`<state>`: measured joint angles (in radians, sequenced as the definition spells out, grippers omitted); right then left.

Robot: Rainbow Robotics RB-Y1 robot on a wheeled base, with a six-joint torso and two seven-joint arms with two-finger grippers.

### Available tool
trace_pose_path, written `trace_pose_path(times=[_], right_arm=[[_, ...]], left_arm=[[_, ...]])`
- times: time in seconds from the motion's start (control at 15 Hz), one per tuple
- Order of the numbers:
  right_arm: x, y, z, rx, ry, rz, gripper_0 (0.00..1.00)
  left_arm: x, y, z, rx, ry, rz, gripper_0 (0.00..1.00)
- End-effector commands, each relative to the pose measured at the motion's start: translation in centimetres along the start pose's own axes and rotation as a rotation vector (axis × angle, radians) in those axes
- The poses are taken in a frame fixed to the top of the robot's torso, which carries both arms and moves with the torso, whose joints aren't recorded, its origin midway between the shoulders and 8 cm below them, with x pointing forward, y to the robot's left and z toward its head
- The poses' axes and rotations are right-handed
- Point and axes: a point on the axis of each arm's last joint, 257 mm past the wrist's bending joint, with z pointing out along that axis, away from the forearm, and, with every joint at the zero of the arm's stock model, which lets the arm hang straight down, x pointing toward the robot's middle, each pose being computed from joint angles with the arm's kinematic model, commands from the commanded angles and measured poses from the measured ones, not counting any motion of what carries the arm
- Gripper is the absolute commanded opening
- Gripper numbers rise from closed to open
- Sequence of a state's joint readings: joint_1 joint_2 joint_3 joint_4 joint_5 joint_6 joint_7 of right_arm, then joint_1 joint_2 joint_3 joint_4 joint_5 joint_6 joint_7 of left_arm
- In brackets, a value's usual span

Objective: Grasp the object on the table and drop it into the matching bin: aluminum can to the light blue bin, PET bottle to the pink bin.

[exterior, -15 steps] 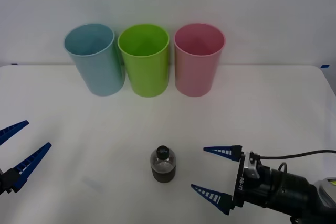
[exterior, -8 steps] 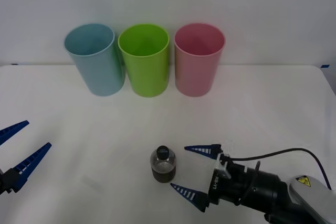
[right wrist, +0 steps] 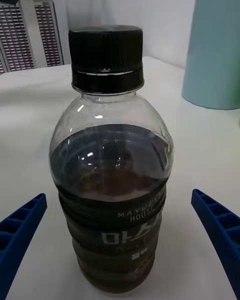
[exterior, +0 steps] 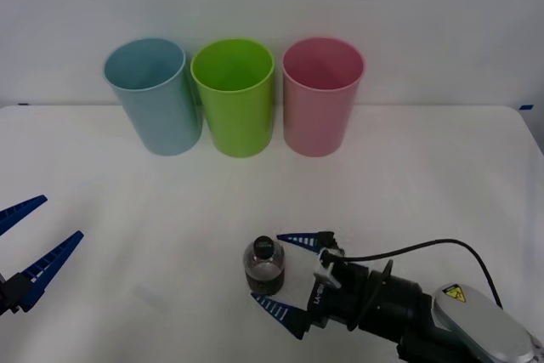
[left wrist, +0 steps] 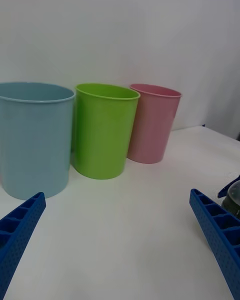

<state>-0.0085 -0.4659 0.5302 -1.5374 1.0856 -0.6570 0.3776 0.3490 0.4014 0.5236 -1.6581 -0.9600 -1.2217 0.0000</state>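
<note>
Jaws of right gripper (exterior: 287,279) spread beside upright, black-capped PET bottle (exterior: 263,266).

"MAXWELL HOUSE" on bottle (right wrist: 112,180) label

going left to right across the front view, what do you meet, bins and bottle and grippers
left gripper at the table's left edge → light blue bin → lime green bin → bottle → pink bin. The right gripper, open, sits right beside the bottle and under the pink bin's span, so I leave it unplaced.
</note>
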Motion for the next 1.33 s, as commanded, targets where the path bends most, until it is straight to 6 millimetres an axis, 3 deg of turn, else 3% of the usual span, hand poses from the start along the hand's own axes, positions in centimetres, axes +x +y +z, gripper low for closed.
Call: trace_pose_path(times=[0.07, 0.33, 0.93, 1.0, 1.07, 1.13, 1.33], right_arm=[[-0.4, -0.1, 1.1, 0.016, -0.003, -0.019, 1.00], [0.3, 0.1, 3.1, 0.003, 0.002, -0.002, 1.00], [0.3, -0.2, 3.3, 0.019, 0.001, 0.003, 1.00], [0.2, -0.3, 3.3, 0.020, -0.001, 0.003, 0.71], [0.2, -0.3, 3.2, 0.021, -0.001, 0.003, 0.13], [0.2, -0.3, 3.2, 0.020, 0.000, 0.002, 0.00], [0.2, -0.4, 3.2, 0.024, -0.002, -0.002, 0.00]], left_arm=[[0.0, 0.0, 0.0, 0.000, 0.000, 0.000, 1.00], [0.0, 0.0, 0.0, 0.000, 0.000, 0.000, 1.00], [0.0, 0.0, 0.0, 0.000, 0.000, 0.000, 1.00], [0.0, 0.0, 0.0, 0.000, 0.000, 0.000, 1.00], [0.0, 0.0, 0.0, 0.000, 0.000, 0.000, 1.00], [0.0, 0.0, 0.0, 0.000, 0.000, 0.000, 1.00], [0.0, 0.0, 0.0, 0.000, 0.000, 0.000, 1.00]])
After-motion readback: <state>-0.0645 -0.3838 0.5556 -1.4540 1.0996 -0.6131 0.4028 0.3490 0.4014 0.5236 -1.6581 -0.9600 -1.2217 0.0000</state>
